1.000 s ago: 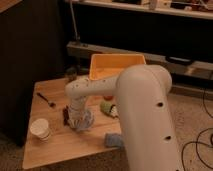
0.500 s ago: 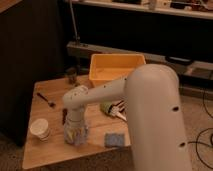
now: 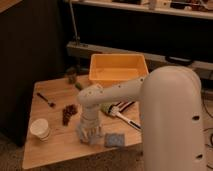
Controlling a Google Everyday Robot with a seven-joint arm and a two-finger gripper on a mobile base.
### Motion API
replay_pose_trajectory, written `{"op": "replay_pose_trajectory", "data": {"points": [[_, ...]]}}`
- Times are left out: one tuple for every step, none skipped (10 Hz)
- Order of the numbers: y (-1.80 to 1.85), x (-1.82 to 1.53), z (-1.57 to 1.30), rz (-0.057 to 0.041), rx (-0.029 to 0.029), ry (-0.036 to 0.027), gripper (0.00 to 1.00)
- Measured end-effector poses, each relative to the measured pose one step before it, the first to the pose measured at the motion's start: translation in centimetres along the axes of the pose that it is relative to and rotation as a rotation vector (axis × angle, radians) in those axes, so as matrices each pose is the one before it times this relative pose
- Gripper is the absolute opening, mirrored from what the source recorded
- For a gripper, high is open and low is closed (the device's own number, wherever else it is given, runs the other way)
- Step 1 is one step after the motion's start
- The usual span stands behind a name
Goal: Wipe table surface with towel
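Note:
The table surface [image 3: 55, 145] is a small top of light tan wood planks at the left of the camera view. My white arm reaches across it from the right and bends down to the front part. My gripper [image 3: 89, 136] points straight down there and is shut on the towel [image 3: 88, 139], a small pale grey-blue cloth bunched under it and pressed against the wood. The arm's wrist hides the towel's upper part.
A flat blue-grey pad [image 3: 114, 140] lies just right of the gripper. A dark brown cluster of bits [image 3: 69, 113], a paper cup [image 3: 40, 129] and a dark utensil [image 3: 46, 100] lie to the left. An orange bin [image 3: 118, 69] and a small dark cup [image 3: 71, 76] stand at the back. A white-handled brush [image 3: 124, 116] lies on the right.
My gripper has slid with the towel from the table's middle toward the front edge, then a little to the right. The other objects have stayed put.

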Motion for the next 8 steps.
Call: {"op": "replay_pose_trajectory", "data": {"points": [[-1.105,-0.054,-0.076,0.03336,0.01498,0.00493,0.0],[-0.582,-0.32,-0.022,0.01868,0.00759,-0.00097,0.0],[-0.632,-0.494,0.035,0.01909,0.00666,-0.0023,0.0],[-0.553,-0.752,0.11,0.01623,0.00379,-0.00546,0.0],[-0.228,-1.172,0.271,0.0113,0.00406,-0.00567,0.0],[0.432,-1.494,0.186,0.0027,-0.00015,-0.00823,0.0],[0.713,-1.337,0.058,-0.001,-0.00881,-0.01197,0.0],[0.541,-1.21,-0.136,-0.00265,-0.00329,-0.01223,0.0]]}}
